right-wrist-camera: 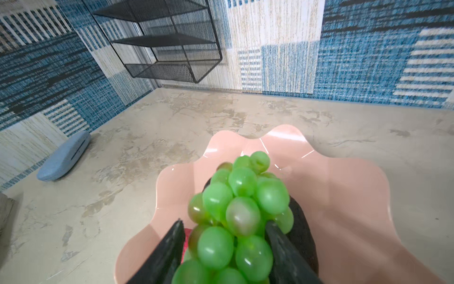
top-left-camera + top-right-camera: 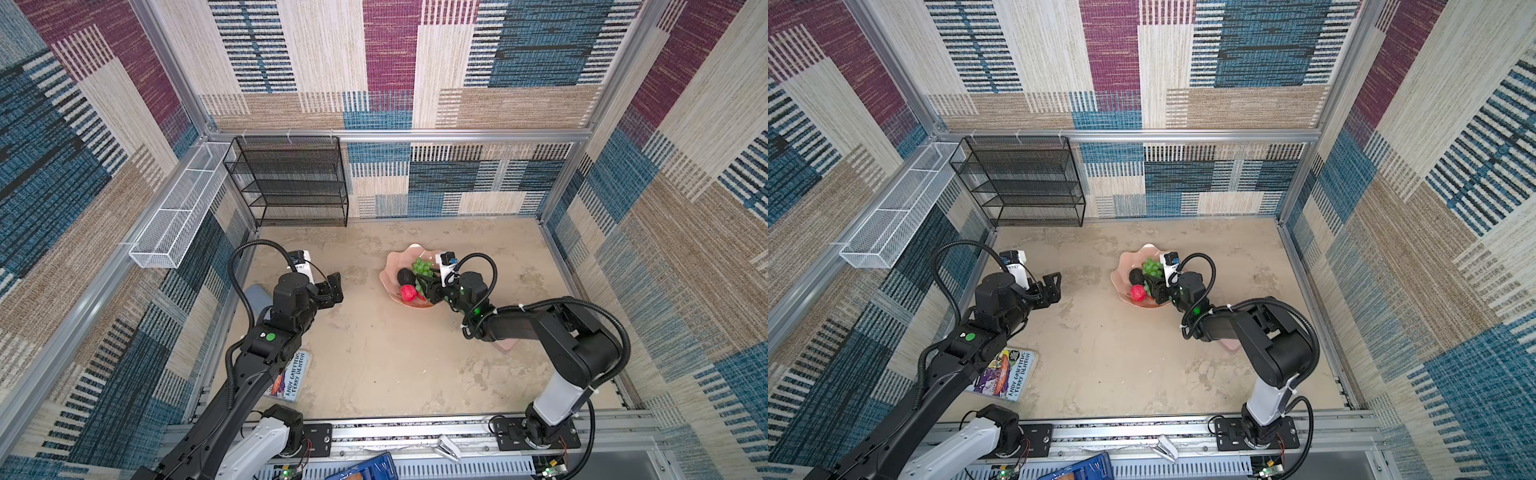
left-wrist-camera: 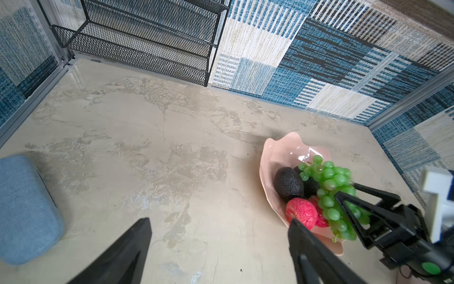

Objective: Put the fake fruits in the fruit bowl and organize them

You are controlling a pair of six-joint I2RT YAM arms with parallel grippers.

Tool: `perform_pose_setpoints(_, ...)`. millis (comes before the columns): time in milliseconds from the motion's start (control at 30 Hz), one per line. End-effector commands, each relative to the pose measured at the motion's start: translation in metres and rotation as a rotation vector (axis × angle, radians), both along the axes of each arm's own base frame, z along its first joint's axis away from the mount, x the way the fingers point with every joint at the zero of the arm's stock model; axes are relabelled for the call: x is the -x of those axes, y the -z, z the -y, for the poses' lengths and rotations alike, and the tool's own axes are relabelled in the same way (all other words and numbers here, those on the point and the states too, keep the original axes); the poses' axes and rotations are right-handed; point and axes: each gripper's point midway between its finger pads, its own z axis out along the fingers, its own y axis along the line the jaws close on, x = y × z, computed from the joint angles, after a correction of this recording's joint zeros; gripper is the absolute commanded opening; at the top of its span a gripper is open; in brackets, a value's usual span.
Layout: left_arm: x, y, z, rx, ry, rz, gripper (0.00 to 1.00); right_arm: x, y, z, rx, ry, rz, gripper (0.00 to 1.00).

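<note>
Atop mottled beige tabletop (image 2: 395,353), straddling green grapes (image 1: 240,211) with right gripper (image 1: 224,222) over scalloped pink fruit bowl (image 2: 392,257) sitting just past centre toward twelve o'clock; impossible telling whether clamping or loose. Lying inside: black avocado (image 3: 288,183) at nine o'clock, red apple (image 3: 301,213) at seven. Hanging wide apart and empty, well off at bowl's nine o'clock: left gripper (image 3: 219,219).

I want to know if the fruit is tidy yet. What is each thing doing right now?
Bowl: upright, holding the fruit.
Grapes: in bowl, atop the other fruit.
Avocados: in bowl.
Apples: in bowl.
Right tool: jaws around grapes, grip unclear.
Left tool: open, empty.
Book: closed, lying flat.
</note>
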Motion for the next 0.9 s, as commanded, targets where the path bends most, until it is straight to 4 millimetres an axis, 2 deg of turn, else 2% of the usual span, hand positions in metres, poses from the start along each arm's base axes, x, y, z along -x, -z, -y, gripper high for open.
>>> perform_pose_setpoints(0, 0.000, -0.004, -0.005, -0.017, -0.017, 0.004, 0.90, -0.005, -0.014, -0.009, -0.059, -0.039, 0.058, 0.75)
perform_pose_setpoints(200, 0.003, -0.006, -0.012, -0.021, -0.044, 0.017, 0.91, -0.011, -0.019, -0.009, -0.063, -0.038, 0.071, 1.00)
perform_pose_setpoints(400, 0.003, -0.006, -0.018, -0.022, -0.069, 0.032, 0.93, -0.015, -0.040, -0.006, -0.068, -0.025, 0.097, 1.00)
perform_pose_setpoints(500, 0.001, -0.005, -0.024, -0.049, -0.091, 0.041, 0.94, -0.011, -0.061, 0.003, -0.091, -0.007, 0.127, 1.00)
perform_pose_setpoints(600, -0.002, 0.000, -0.035, -0.110, -0.134, 0.065, 0.97, -0.004, -0.090, 0.022, -0.103, 0.038, 0.167, 1.00)
perform_pose_setpoints(700, -0.008, 0.017, -0.048, -0.233, -0.170, 0.092, 0.99, 0.007, -0.106, 0.052, -0.083, 0.133, 0.180, 0.99)
perform_pose_setpoints(767, -0.012, 0.030, -0.058, -0.325, -0.201, 0.098, 0.99, 0.016, -0.111, 0.081, -0.061, 0.240, 0.190, 1.00)
perform_pose_setpoints(867, -0.017, 0.050, -0.069, -0.442, -0.223, 0.143, 0.99, 0.028, -0.108, 0.134, -0.015, 0.436, 0.180, 1.00)
